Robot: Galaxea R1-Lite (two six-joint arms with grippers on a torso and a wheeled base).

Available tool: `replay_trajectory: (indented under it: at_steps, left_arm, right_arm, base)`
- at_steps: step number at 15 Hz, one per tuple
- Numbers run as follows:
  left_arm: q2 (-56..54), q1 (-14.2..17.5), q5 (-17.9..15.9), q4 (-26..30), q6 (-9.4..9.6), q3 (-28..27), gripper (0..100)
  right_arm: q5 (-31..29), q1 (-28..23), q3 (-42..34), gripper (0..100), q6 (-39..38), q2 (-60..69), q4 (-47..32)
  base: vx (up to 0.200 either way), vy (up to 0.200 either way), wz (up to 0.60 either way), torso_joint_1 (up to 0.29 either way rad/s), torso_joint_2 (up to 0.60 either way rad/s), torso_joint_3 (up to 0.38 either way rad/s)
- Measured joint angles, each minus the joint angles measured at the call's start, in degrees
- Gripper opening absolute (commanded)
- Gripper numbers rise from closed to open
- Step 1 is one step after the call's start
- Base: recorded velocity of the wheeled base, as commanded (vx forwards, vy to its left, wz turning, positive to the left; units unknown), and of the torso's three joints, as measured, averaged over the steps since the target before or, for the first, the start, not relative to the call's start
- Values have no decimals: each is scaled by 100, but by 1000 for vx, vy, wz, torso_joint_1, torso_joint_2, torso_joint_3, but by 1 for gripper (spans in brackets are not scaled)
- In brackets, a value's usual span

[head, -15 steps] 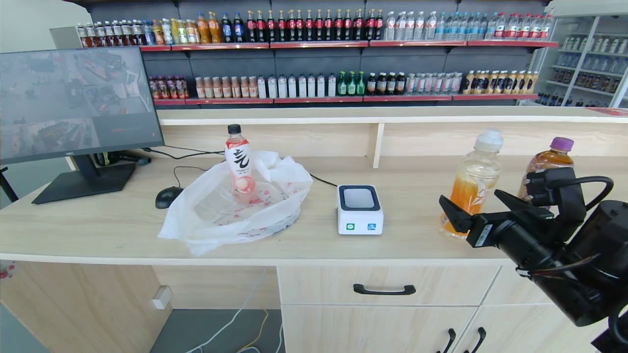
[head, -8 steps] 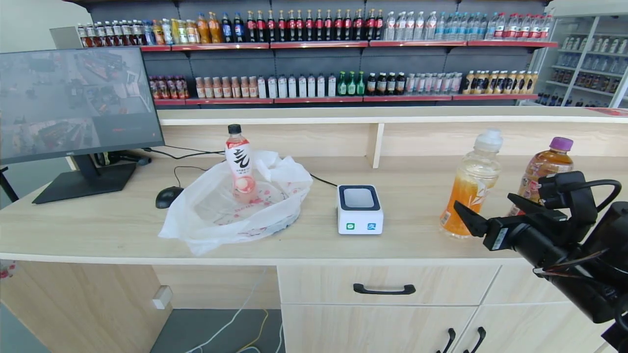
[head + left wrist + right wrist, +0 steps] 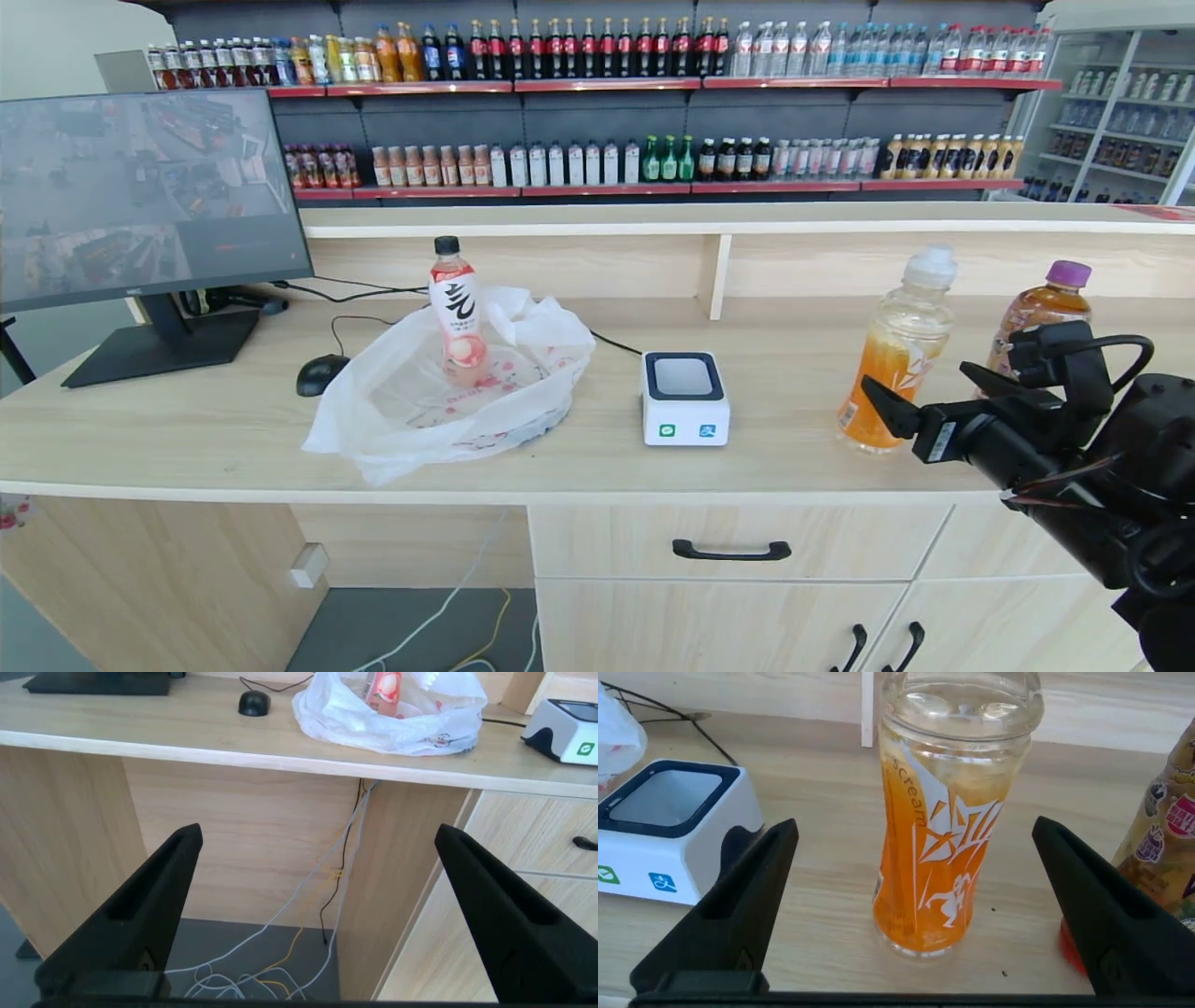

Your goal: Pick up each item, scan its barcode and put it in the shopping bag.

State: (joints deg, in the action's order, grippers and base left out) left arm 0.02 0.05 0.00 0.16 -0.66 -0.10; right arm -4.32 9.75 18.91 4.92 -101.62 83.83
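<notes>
An orange drink bottle [image 3: 898, 350] with a white cap stands at the right of the counter, and a brown tea bottle [image 3: 1041, 313] with a purple cap is just beyond it. My right gripper [image 3: 929, 387] hangs open near the counter's front edge, facing the orange bottle [image 3: 948, 821], which sits ahead of the fingers and not between them. A pink-labelled bottle [image 3: 456, 313] stands upright in the white shopping bag [image 3: 373, 420]. The white scanner [image 3: 684, 399] lies between bag and orange bottle. My left gripper [image 3: 318, 831] is open, low before the counter front.
A monitor [image 3: 140, 196] and a black mouse [image 3: 319, 374] sit at the counter's left, with cables running behind the bag. A raised ledge [image 3: 747, 219] backs the counter. Drawers [image 3: 731, 551] are below. Bottle shelves line the far wall.
My right gripper drew back to the right, a little away from the orange bottle, and sank slightly. The bottles, bag and scanner stayed put.
</notes>
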Motion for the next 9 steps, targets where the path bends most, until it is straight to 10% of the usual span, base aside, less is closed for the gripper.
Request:
replay_trajectory:
  at_steps: [4,9]
  left_arm:
    - [0,0,0,-2,6,0,100]
    - [0,-7,2,0,6,0,100]
  right_arm:
    - [7,6,-135,100,16,-50,13]
    - [9,133,-310,100,5,13,38]
  base:
    - [0,-200,0,4,2,-1]
    - [0,0,0,0,0,0]
